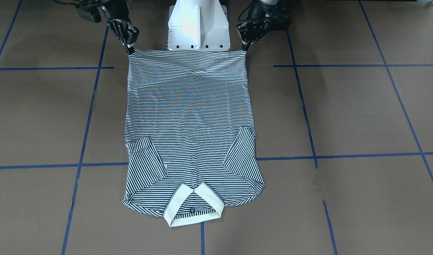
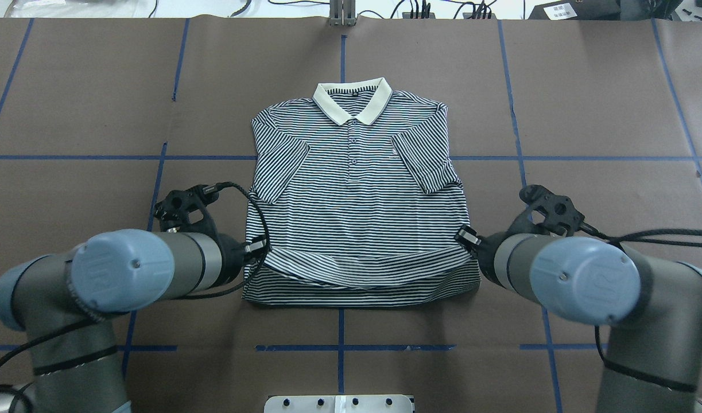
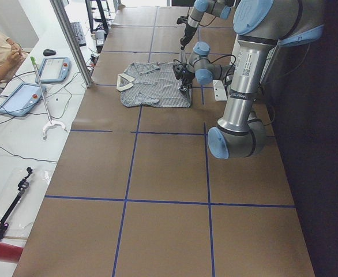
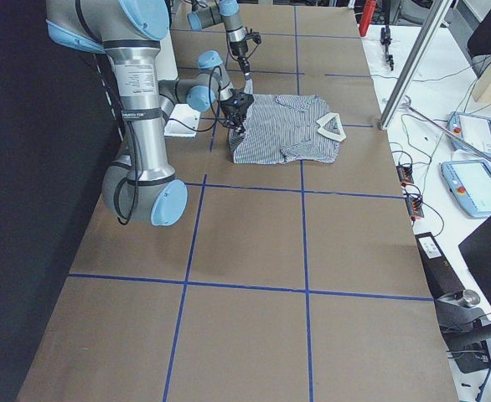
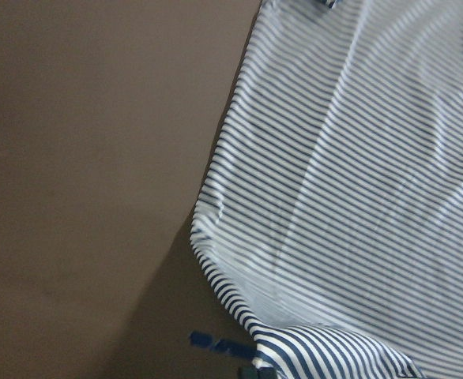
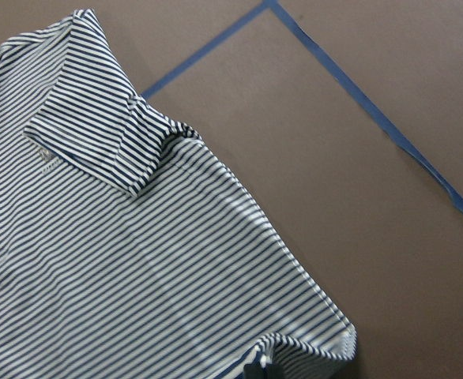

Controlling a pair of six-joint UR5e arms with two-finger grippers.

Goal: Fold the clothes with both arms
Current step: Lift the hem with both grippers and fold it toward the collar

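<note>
brown table covering (image 2: 86, 86) with blue tape lines lies under the work. your left gripper (image 2: 255, 247) and right gripper (image 2: 466, 236) each pinch one hem corner of the polo shirt (image 2: 356, 195), raised slightly. its long axis runs straight away from both grippers to the collar (image 2: 352, 104), equally far from each, so the fold likely goes forward.

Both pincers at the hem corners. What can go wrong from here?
1. The left pincer and right pincer each seem to hold only a corner tip of the polo shirt; one may slip and skew the fold.
2. The hem sags between them and may crease or drag.
3. The folded-in sleeves lie loose and could flip open.
</note>
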